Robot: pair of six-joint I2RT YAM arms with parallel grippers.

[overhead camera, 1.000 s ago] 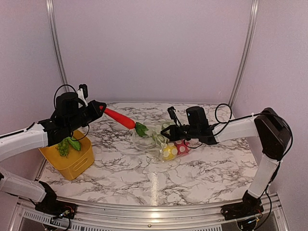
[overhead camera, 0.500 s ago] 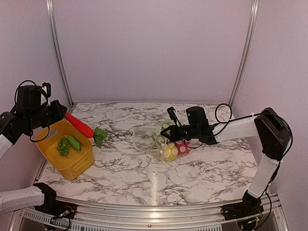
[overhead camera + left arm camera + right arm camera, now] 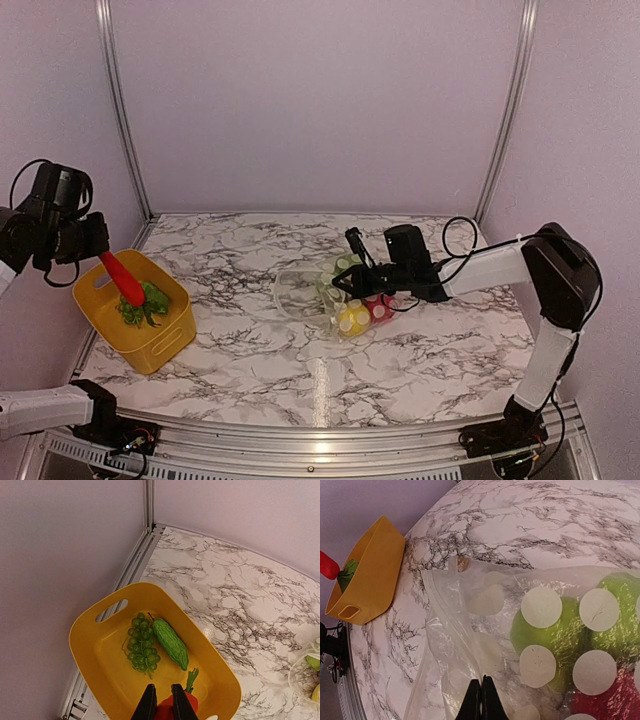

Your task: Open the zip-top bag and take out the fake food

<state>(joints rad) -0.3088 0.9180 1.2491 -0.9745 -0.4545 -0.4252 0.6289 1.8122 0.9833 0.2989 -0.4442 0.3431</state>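
Zip-top bag point(image 3: 470, 605) pinched by right gripper point(image 3: 481, 690).

Open marble tabletop point(image 3: 240, 335) separates the yellow basket point(image 3: 160, 347) from the zip-top bag point(image 3: 298, 290); grapes point(image 3: 142, 642) and a gourd point(image 3: 170, 643) crowd the basket's floor.

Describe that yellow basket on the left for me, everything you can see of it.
The yellow basket looks like smooth, hard plastic: a round-cornered tub with flaring walls and a slot handle cut near the rim. It stands upright on the marble-patterned table, at its left edge. Inside lie green grapes and a bumpy green gourd, side by side. The left gripper holds a red carrot over it, leafy end dipping in; whether that touches, I cannot tell.
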